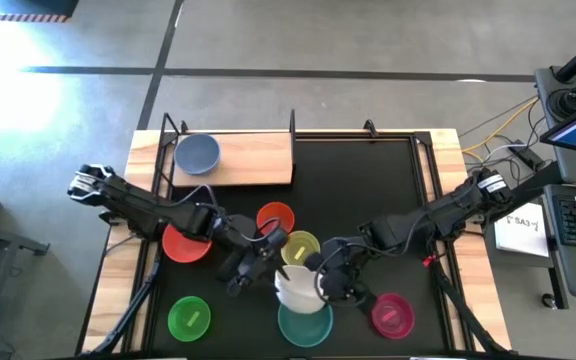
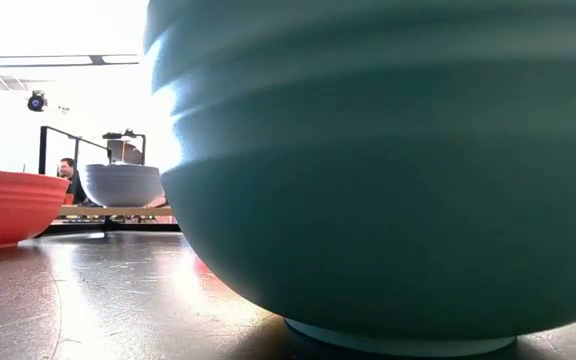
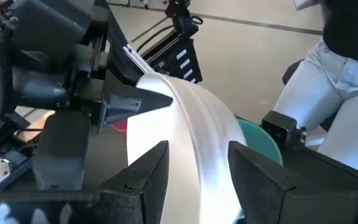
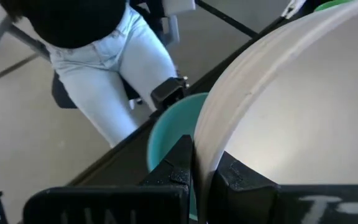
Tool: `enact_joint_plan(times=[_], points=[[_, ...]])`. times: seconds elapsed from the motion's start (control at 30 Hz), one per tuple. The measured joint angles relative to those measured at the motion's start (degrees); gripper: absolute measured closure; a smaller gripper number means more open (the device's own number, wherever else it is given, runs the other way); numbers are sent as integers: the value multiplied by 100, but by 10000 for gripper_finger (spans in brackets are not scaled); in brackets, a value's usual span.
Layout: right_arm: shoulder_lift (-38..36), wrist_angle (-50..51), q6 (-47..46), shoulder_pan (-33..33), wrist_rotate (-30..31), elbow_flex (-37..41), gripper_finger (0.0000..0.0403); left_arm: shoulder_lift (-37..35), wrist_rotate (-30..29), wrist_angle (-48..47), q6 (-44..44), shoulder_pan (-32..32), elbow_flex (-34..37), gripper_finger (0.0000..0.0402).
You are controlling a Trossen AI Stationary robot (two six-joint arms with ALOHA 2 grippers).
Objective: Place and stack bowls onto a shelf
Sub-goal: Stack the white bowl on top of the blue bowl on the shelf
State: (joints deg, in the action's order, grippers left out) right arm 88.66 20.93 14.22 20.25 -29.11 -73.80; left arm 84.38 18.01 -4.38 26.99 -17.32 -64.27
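A white bowl (image 1: 296, 285) hangs tilted on its edge between my two grippers at the table's near middle, just above the teal bowl (image 1: 304, 325). My right gripper (image 1: 330, 282) is shut on it; my left gripper is still open around its wall. The blue bowl (image 1: 197, 153) stands on its base on the wooden shelf (image 1: 258, 160) at the far left. Red (image 1: 186, 244), orange (image 1: 275, 217), yellow (image 1: 301, 245), green (image 1: 189, 316) and magenta (image 1: 392, 314) bowls stand on the black mat. My left gripper has the white bowl's wall (image 3: 194, 143) between its two fingers, one finger inside (image 3: 148, 171) and one on the ribbed outside (image 3: 253, 168). It comes level from the table's left. The bowl stands on edge in the hold. My right gripper pinches the white bowl's rim (image 4: 207, 146) between its fingers, one finger (image 4: 178, 163) outside and one (image 4: 238, 177) inside. It comes from the table's right, slanting down. The bowl is tilted on edge, over the teal bowl (image 4: 166, 134).
The shelf's black uprights (image 1: 293, 122) stand along the far edge. The teal bowl (image 2: 388, 170) fills the low view, with the red bowl (image 2: 3, 205) and blue bowl (image 2: 121, 184) beyond. A person in light trousers (image 4: 104, 56) sits at the near edge.
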Motion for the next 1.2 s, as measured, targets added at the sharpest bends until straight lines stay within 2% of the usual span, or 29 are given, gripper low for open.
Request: enact_joint_plan(times=[0.33, 0.53, 0.63, 0.87, 1.0, 1.2], points=[[0, -46, 343, -237, -45, 0, 394, 283, 1180, 206, -654, 16, -4, 253], [-2, -68, 658, -258, 14, 0, 394, 455, 1272, 321, -1279, 11, -9, 259], [-2, -73, 665, -258, 18, 0, 394, 498, 1271, 343, -1385, 19, -43, 286], [-4, -221, 237, -258, 11, 0, 394, 502, 1367, 243, -1655, 164, -52, 388], [-14, -366, -227, -257, 56, 0, 380, 502, 1449, 169, -1786, 201, -52, 388], [-78, -353, -775, -344, 38, 0, 324, 600, 1439, 71, -1810, 214, -52, 398]])
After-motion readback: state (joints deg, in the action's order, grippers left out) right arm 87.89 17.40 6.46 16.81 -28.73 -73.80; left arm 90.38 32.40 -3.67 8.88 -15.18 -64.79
